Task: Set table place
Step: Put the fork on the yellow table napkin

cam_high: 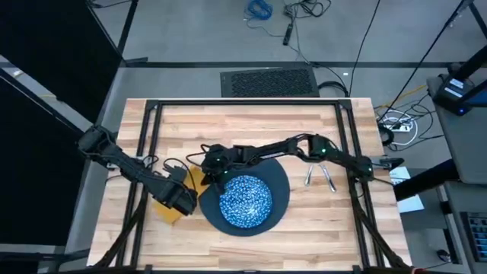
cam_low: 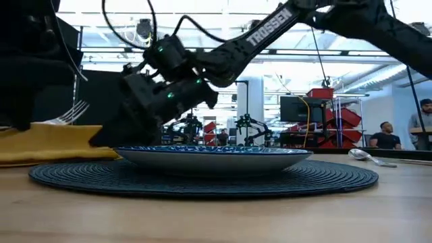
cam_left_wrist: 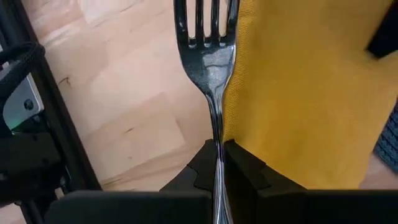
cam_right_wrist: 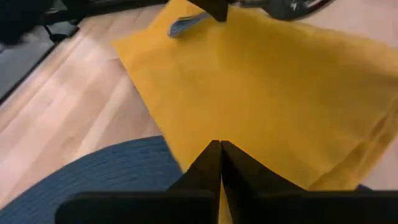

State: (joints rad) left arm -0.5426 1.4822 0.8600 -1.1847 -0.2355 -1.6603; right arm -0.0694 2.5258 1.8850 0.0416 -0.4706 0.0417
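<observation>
The left pincer [cam_left_wrist: 219, 163] was clamped on the handle of the silver fork [cam_left_wrist: 207, 50], the tines held above the edge of the mustard-yellow napkin [cam_high: 185, 194] at the left of the worktop [cam_high: 251, 122]. The right pincer [cam_right_wrist: 220, 163] hovered over the napkin, beside the rim of the dark round mat [cam_high: 280, 199], its two fingers pressed together with nothing visibly between them. The speckled blue-and-white plate [cam_high: 245, 202] sat centred on that mat. Two pieces of silver cutlery [cam_high: 319, 176], apparently the knife and spoon though the view was too coarse to confirm, lay on bare wood to the right of the mat.
</observation>
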